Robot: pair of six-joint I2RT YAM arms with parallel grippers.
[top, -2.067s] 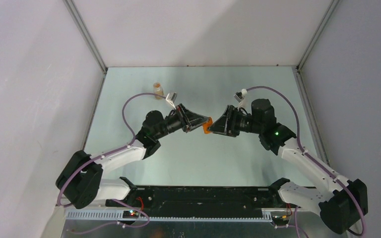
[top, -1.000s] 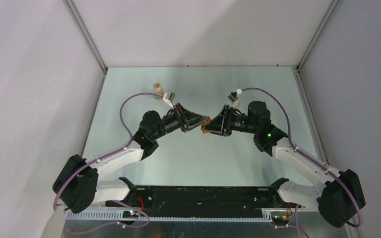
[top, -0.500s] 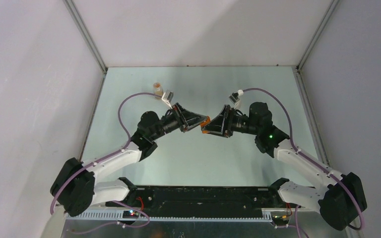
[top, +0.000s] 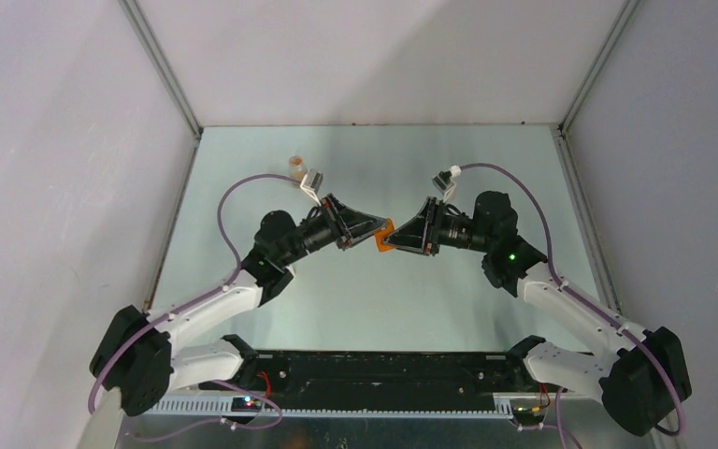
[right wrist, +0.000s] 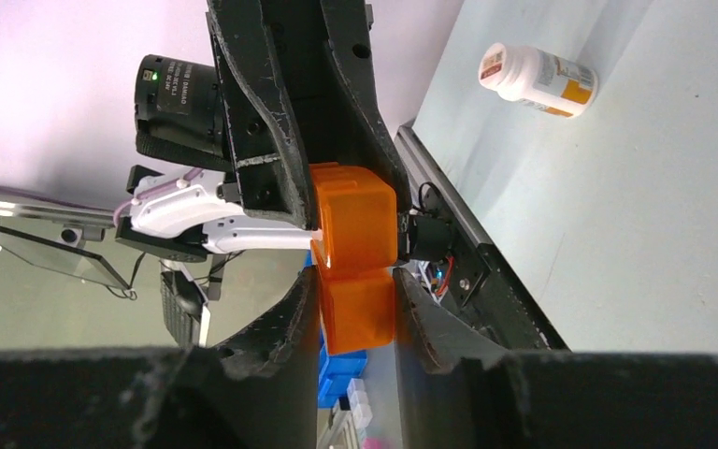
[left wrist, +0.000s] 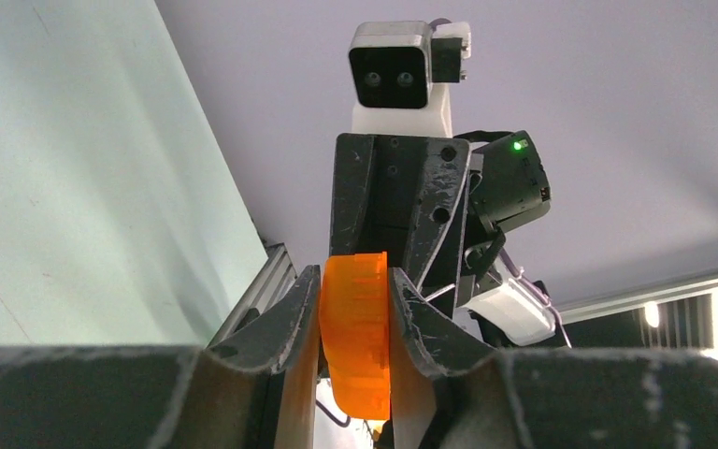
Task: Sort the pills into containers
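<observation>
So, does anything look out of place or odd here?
Only the orange container: in the right wrist view its two sections sit offset, as if partly pulled apart between the left gripper and right gripper.

left arm (top: 210,304), right arm (top: 575,304): white links, black joints | cables (top: 222,220): purple, one per arm | light (top: 511,256): green dot on right arm, beyond black base rail (top: 383,367) | fingers (left wrist: 280,327): black, scuffed

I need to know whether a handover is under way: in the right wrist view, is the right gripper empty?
No, the right gripper has the orange container pinched between its two fingers.
</observation>
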